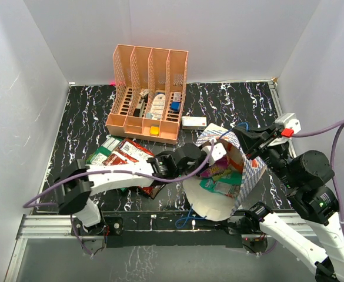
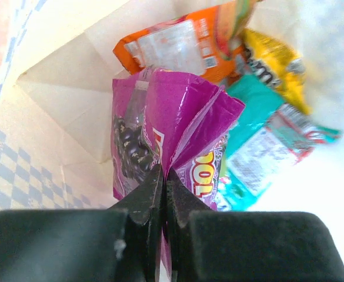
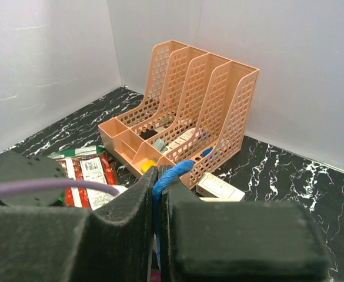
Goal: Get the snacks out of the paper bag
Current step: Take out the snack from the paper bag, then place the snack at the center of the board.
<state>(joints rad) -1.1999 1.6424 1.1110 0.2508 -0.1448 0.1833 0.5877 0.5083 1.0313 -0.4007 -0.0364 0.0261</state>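
Left gripper (image 2: 164,176): jaws pinched narrow on the near edge of the purple packet (image 2: 177,111), inside the paper bag (image 2: 60,100). Beyond this gripper, deeper in the bag: orange packet (image 2: 177,44) and yellow packet (image 2: 274,64). A teal packet (image 2: 254,147) lies just right of the purple one.

Right gripper (image 3: 158,176): clamped on the bag's blue handle (image 3: 174,168).

Red packets (image 1: 130,151) lie on the table (image 1: 230,106), outside the bag and left of the left gripper. Orange file rack (image 1: 151,94) and small white box (image 1: 193,122) stand beyond both grippers.
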